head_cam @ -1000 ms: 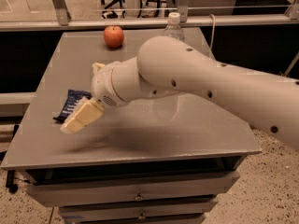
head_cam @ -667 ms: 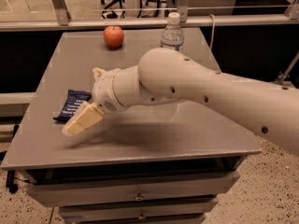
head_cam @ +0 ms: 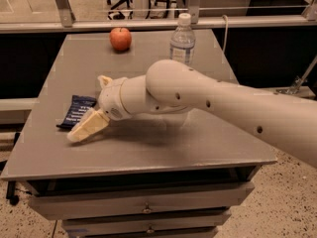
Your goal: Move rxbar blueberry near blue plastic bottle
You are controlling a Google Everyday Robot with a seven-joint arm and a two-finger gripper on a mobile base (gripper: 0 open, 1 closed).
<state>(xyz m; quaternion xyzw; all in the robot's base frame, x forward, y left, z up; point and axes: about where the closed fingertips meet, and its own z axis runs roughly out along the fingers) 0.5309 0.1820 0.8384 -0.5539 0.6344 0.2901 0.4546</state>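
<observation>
Low over front-left of tabletop point(head_cam: 208, 148): claw point(head_cam: 90, 123) sat just beside rxbar blueberry point(head_cam: 77, 110); claw was spread fully open. Bar lay flat on tabletop, apparently unlifted. Blue plastic bottle point(head_cam: 182, 41) stood well apart at rear. Transfer judged wholly outstanding. Arm point(head_cam: 223, 100) reached in from right, wrist angled down-left.

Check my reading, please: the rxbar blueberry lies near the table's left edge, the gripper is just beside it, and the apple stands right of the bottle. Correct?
Not quite: the camera view shows the apple left of the blue plastic bottle. The rxbar blueberry and the gripper are as you say.
</observation>
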